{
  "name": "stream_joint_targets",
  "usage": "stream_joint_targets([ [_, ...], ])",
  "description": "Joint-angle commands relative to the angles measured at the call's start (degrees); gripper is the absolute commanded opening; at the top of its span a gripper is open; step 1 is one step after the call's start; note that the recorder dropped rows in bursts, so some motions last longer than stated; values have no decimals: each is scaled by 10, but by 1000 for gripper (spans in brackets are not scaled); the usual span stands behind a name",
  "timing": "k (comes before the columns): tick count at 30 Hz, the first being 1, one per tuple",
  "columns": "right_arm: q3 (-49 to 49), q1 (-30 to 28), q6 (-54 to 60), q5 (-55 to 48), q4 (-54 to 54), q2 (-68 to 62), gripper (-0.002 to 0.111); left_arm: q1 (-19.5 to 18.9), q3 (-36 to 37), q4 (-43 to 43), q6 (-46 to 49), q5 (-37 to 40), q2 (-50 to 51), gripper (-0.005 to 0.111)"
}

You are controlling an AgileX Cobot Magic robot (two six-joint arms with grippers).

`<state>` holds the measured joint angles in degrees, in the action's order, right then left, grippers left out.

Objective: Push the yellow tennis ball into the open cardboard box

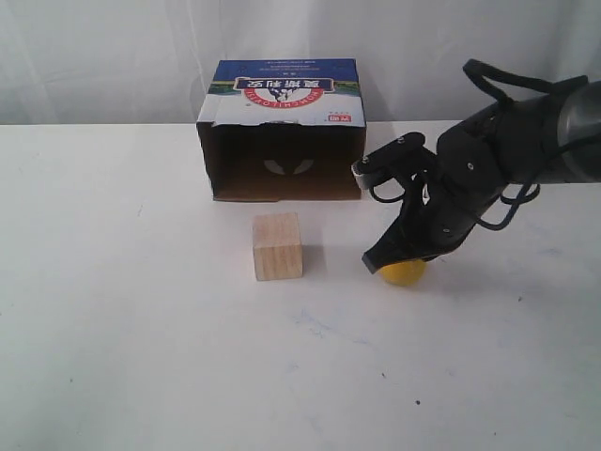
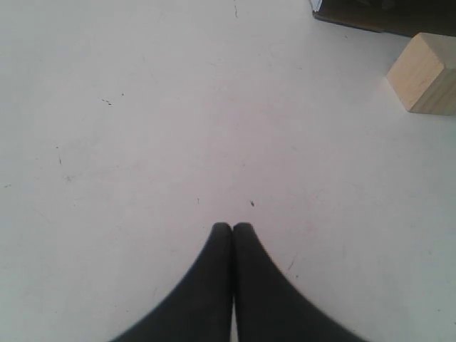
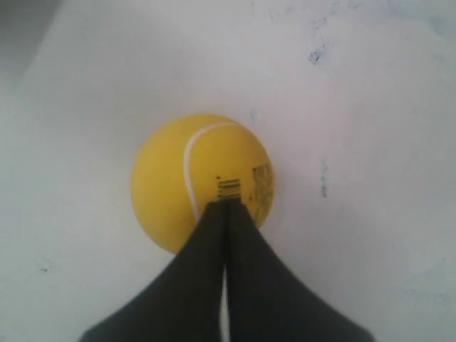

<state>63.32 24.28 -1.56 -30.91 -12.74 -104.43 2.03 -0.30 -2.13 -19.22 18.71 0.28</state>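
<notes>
The yellow tennis ball [image 1: 404, 273] rests on the white table, right of centre. My right gripper [image 1: 376, 262] is shut, and its tips lie over the ball's top; the arm hides most of the ball in the exterior view. In the right wrist view the ball [image 3: 178, 185] shows a white seam and a dark printed mark, with the shut gripper [image 3: 226, 203] against it. The open cardboard box [image 1: 282, 132] lies at the back with its dark opening towards the ball. My left gripper [image 2: 232, 226] is shut and empty above bare table; the exterior view does not show it.
A pale wooden cube [image 1: 277, 246] stands in front of the box's opening, left of the ball; the left wrist view also catches the cube [image 2: 425, 73] and a corner of the box [image 2: 385, 14]. The white table [image 1: 141, 329] spreads wide around them.
</notes>
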Motion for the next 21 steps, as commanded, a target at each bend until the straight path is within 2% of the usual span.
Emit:
stream_joint_targets([
  [1, -7, -3, -6, -8, 3, -19, 0, 3, 3, -2, 1, 19, -3, 0],
  [10, -7, -2, -6, -6, 4, -19, 0, 3, 3, -2, 1, 19, -3, 0],
  [21, 8, 14, 8, 45, 5, -20, 0, 3, 3, -2, 1, 19, -3, 0],
])
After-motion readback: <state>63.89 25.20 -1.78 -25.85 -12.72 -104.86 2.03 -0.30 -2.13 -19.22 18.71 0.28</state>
